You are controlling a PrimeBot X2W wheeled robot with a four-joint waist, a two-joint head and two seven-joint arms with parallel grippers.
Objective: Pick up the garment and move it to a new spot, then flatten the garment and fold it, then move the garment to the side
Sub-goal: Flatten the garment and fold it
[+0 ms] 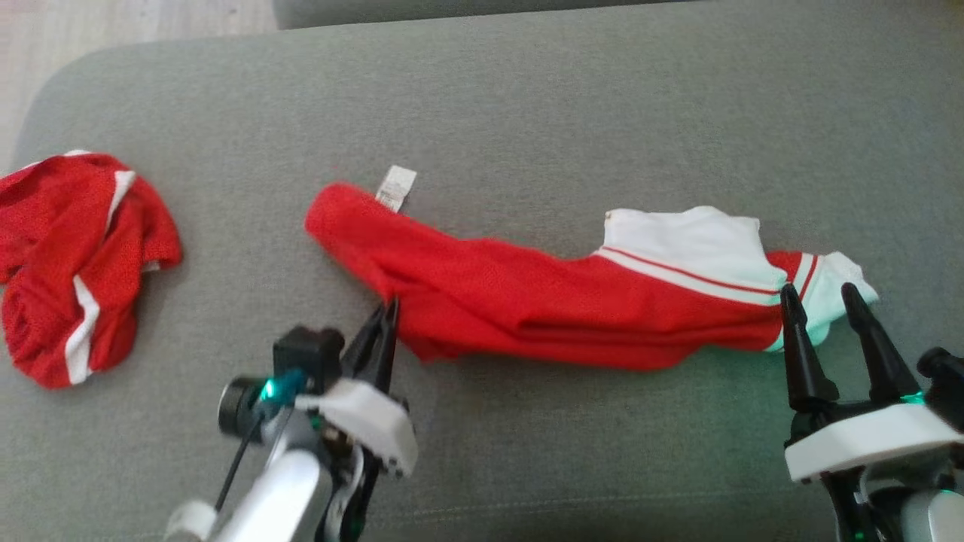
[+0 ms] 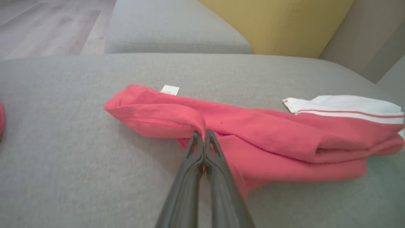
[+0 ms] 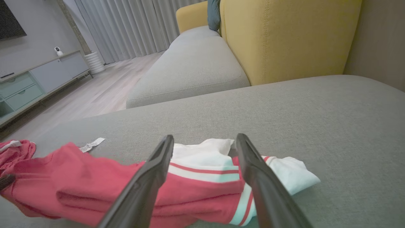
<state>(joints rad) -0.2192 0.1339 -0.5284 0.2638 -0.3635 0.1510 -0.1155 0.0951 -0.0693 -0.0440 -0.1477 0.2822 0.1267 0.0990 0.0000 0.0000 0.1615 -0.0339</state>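
The garment (image 1: pixel 527 301), red with a white striped end, lies stretched out left to right on the grey cushion (image 1: pixel 527 98). A white label (image 1: pixel 396 188) sticks out at its far left edge. My left gripper (image 1: pixel 390 305) is shut on a fold of red cloth at the garment's near left edge; in the left wrist view the fingers (image 2: pixel 202 133) meet right at that fold of the garment (image 2: pixel 269 136). My right gripper (image 1: pixel 819 293) stands open at the white end. In the right wrist view its fingers (image 3: pixel 204 137) straddle the garment (image 3: pixel 196 190) without gripping it.
A second red and white garment (image 1: pixel 75 263) lies crumpled at the cushion's left edge. Beyond the cushion are another grey seat (image 3: pixel 190 69) and a yellow backrest (image 3: pixel 284 34). Wooden floor (image 1: pixel 113 22) shows at the far left.
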